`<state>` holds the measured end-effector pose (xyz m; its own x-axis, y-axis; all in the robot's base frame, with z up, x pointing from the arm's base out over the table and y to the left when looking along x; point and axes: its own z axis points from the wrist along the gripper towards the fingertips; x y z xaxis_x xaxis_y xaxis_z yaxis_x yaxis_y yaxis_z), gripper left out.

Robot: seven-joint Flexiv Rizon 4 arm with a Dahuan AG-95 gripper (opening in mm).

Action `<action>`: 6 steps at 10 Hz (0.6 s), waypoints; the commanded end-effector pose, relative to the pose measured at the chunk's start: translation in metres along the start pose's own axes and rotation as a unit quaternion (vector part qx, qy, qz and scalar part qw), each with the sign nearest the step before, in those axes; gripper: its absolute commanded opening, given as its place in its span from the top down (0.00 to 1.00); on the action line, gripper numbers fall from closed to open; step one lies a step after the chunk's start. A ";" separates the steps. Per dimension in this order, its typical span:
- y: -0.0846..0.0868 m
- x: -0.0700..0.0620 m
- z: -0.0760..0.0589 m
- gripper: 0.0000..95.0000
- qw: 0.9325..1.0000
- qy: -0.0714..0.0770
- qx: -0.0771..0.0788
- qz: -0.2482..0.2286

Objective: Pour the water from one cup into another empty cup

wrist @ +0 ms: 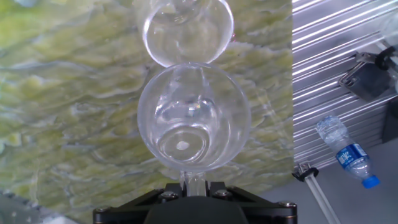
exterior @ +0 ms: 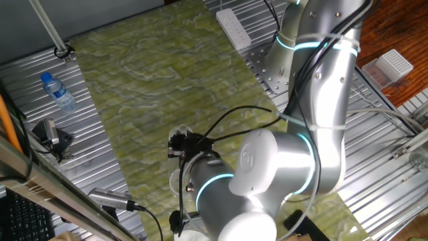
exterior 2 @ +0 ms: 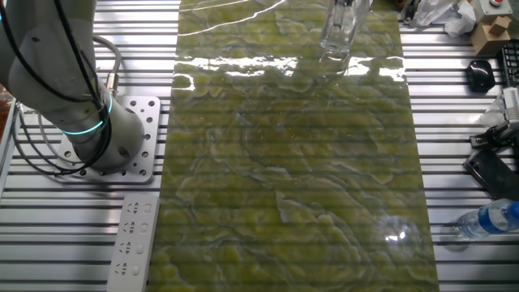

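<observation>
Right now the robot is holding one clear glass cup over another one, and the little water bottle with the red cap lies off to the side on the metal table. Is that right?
Nearly. The bottle's cap is blue, not red; the hand view shows it plainly. The rest stands: the gripper holds one clear cup by the other cup, and the bottle lies off to the side on the metal table.

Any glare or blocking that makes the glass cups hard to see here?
Other fixed view: a glare band crosses the mat beneath the held cup. One fixed view: the arm hides the cups. Hand view: both sharp, second cup cropped.
</observation>
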<state>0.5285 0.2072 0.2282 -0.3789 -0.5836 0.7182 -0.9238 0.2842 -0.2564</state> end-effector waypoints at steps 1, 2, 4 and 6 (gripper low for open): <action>0.000 0.000 0.000 1.00 1.000 -0.013 -0.001 0.012; 0.001 0.000 0.001 1.00 1.000 -0.023 0.000 0.015; 0.002 0.001 0.002 1.00 0.999 -0.036 0.001 0.024; 0.006 0.004 0.007 1.00 0.998 -0.054 0.003 0.038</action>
<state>0.5217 0.2015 0.2257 -0.4474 -0.6384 0.6263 -0.8943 0.3242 -0.3084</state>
